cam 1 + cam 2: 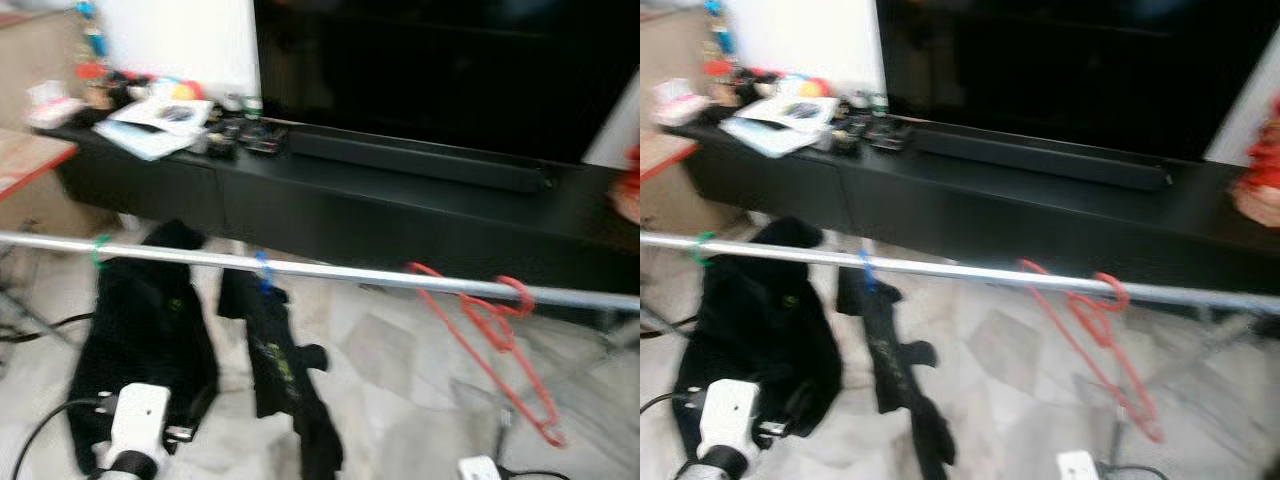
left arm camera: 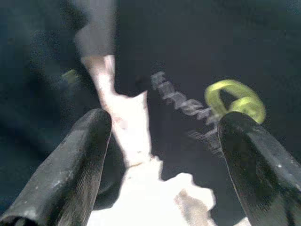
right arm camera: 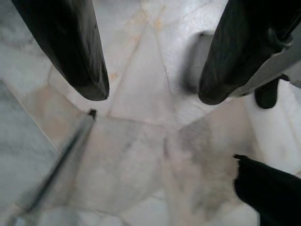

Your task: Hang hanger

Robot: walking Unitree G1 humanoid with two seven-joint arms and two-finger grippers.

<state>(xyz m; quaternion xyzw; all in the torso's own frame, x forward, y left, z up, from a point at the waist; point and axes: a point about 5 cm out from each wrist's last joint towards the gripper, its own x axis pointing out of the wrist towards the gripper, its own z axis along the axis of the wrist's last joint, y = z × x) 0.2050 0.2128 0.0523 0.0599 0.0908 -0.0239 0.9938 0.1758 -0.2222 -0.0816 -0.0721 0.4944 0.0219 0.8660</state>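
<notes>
Right held low, pointing down; left higher, pointing nearly sideways. Left pincer (image 2: pixel 160 165) and right pincer (image 3: pixel 150 94) spread, grasping nothing. Red hanger (image 1: pixel 490 335) on rail (image 1: pixel 330 270), well apart.

Ahead of both claws a silver rail (image 1: pixel 330 270) crosses the whole width, and two black garments (image 1: pixel 145 335) hang from it right before the left claw (image 2: pixel 162 141), whose fingers stand apart. The red hanger (image 1: pixel 495 330) hooks the rail above the right claw (image 3: pixel 150 89), also spread, over marble floor (image 3: pixel 141 155). Between garments and hanger the rail is bare; the black TV cabinet (image 1: pixel 400 215) blocks beyond.
</notes>
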